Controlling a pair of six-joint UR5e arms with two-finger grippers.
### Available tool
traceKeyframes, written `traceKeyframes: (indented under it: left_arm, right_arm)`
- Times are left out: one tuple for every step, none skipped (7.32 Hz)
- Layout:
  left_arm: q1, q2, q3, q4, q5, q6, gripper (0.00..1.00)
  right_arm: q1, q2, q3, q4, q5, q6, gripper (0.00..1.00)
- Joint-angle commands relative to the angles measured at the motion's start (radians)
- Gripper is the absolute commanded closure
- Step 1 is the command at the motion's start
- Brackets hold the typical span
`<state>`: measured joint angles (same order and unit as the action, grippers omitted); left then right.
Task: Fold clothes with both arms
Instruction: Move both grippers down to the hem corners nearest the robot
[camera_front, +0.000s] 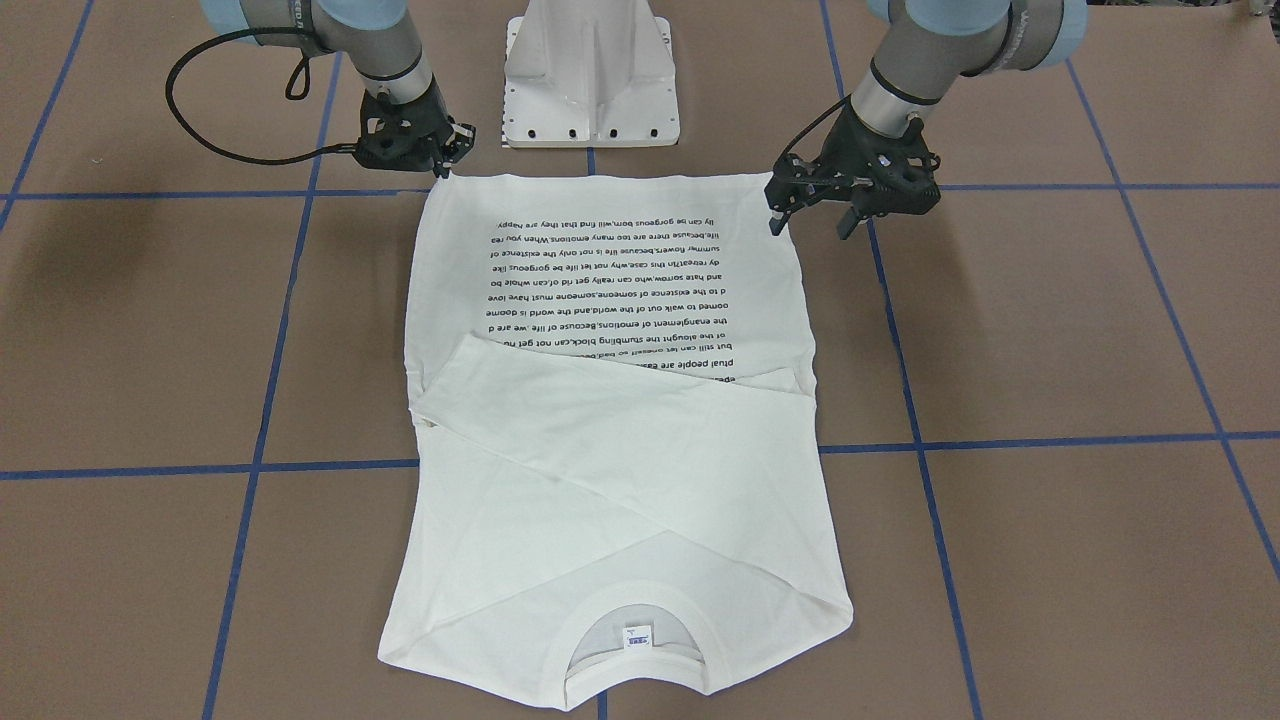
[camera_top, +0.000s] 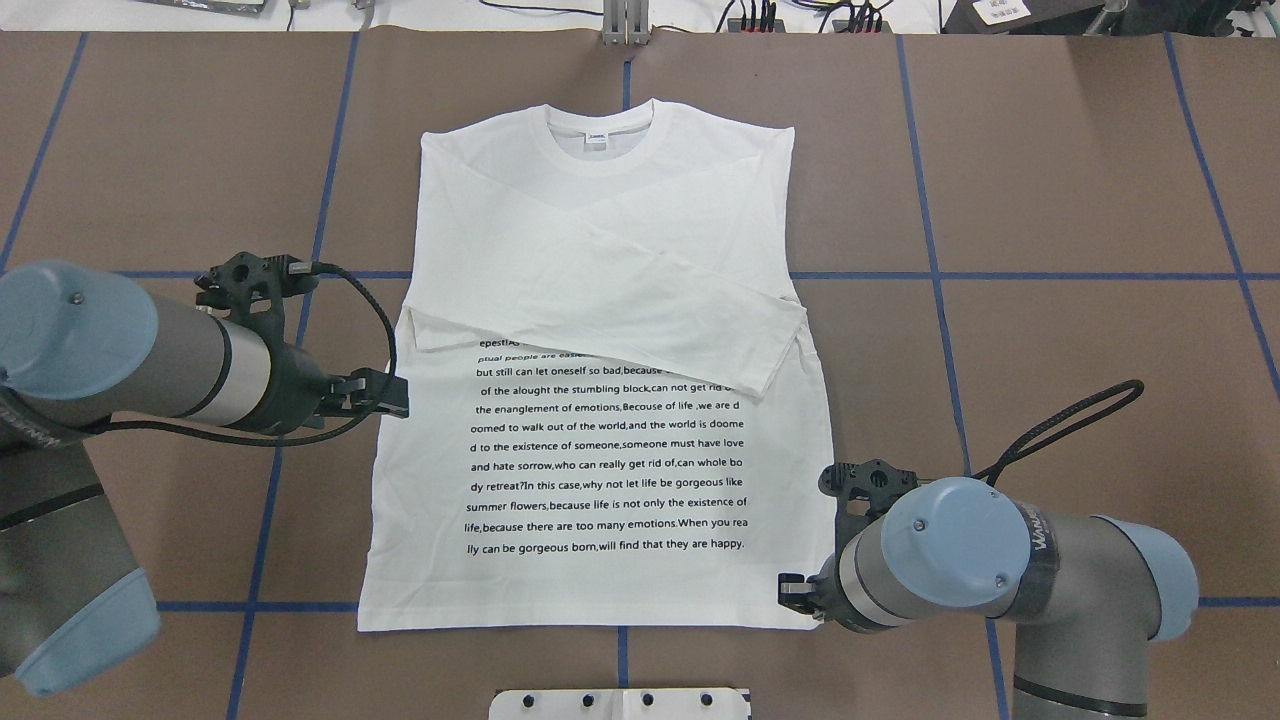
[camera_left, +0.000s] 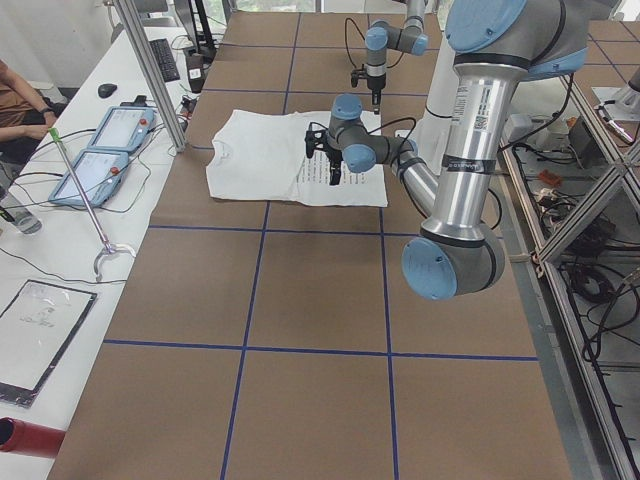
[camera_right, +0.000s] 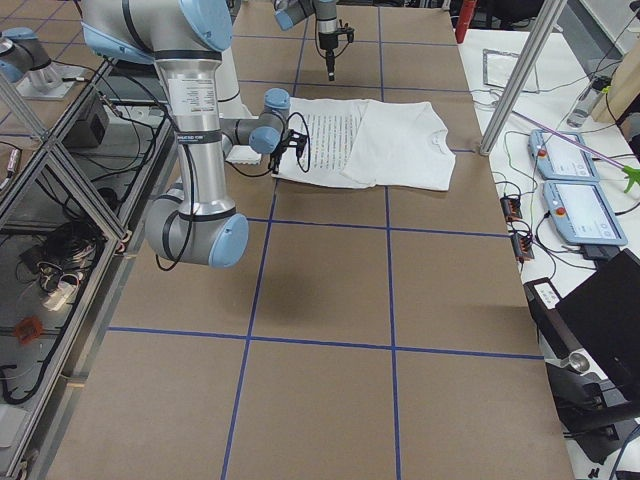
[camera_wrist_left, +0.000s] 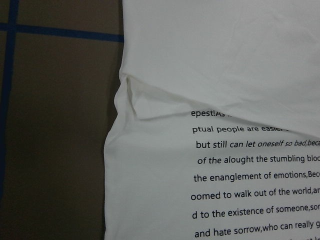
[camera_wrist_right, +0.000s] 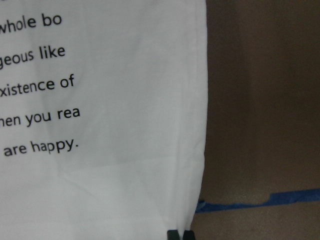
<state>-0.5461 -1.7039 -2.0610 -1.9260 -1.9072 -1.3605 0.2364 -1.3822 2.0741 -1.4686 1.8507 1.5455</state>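
Table: flat brown matte top (camera_top: 1050, 180), ruled into large squares by blue tape lines (camera_top: 930, 200).
T-shirt: white cotton (camera_top: 620, 250), lying flat and front-up at mid-table, collar toward the far edge, straight hem toward the robot's edge.
Sleeves: long (camera_top: 680, 300), folded across the chest as crossing diagonal bands with soft creases.
Left arm: silver tube, grey joints, light-blue cap (camera_top: 130, 360), near the table's left edge.
Right arm: same build (camera_top: 1000, 560), by the robot's edge.
Printed text: block of small black lines (camera_top: 610, 460), its top rows under a sleeve.
Left gripper: black (camera_front: 811, 228), fingers spread, raised beside the shirt's left side.
Right gripper: black (camera_front: 443, 165), tips nearly together, seemingly pinching the right hem corner.
Neck label: small white rectangle (camera_front: 637, 637) inside the collar.
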Motion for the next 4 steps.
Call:
traceKeyframes:
  left_arm:
    - [0.172, 0.095, -0.021, -0.048, 0.110, -0.176, 0.06]
    - [0.263, 0.095, -0.019, -0.048, 0.167, -0.256, 0.07]
    - [0.328, 0.092, -0.019, -0.038, 0.203, -0.323, 0.10]
    - [0.359, 0.087, -0.010, -0.010, 0.204, -0.339, 0.10]
  right_arm:
    - [0.004, -0.001, 0.017, 0.001, -0.005, 0.008, 1.00]
    - [0.011, 0.000, 0.018, 0.001, -0.004, 0.008, 1.00]
    - [0.008, 0.002, 0.015, 0.001, -0.004, 0.008, 1.00]
    - [0.009, 0.000, 0.015, 0.011, -0.004, 0.008, 1.00]
